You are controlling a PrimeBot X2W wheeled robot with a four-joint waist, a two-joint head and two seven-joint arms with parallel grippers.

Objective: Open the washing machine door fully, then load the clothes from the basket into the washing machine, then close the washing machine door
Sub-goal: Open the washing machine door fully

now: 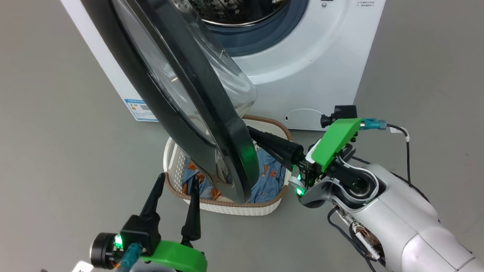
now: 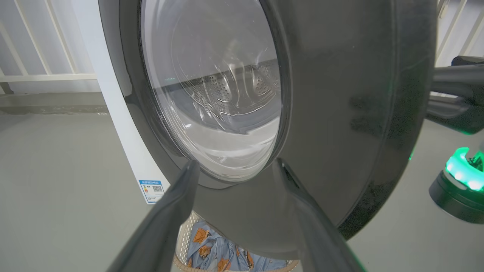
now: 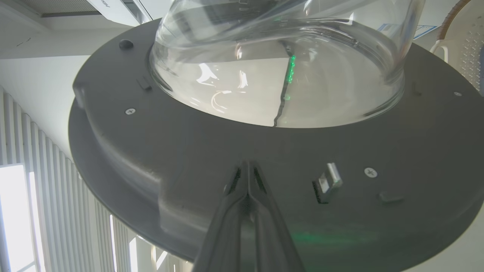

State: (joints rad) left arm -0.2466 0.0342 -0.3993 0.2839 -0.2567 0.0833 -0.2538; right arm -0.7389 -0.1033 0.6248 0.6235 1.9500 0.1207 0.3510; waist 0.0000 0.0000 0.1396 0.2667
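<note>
The washing machine (image 1: 304, 66) stands at the back with its steel drum (image 1: 239, 3) exposed. The washing machine door (image 1: 220, 124) is swung partway out and hangs over the basket (image 1: 229, 207). The light-blue clothes (image 1: 269, 176) lie in the basket, partly hidden by the door. My right gripper (image 1: 253, 132) is shut with nothing in it, its tips against the door's inner face (image 3: 189, 143), just below the glass bowl (image 3: 280, 75). My left gripper (image 1: 178, 180) stands open in front of the door's outer face (image 2: 340, 94), fingers apart and not touching it. Below the door edge I see clothes (image 2: 211, 253).
Grey floor lies on both sides of the machine. A blue sticker (image 1: 141, 110) marks the machine's left side. A metal latch (image 3: 327, 182) sticks out of the door's inner face to the right of my right fingertips. The basket rim (image 3: 450, 22) shows beyond the door.
</note>
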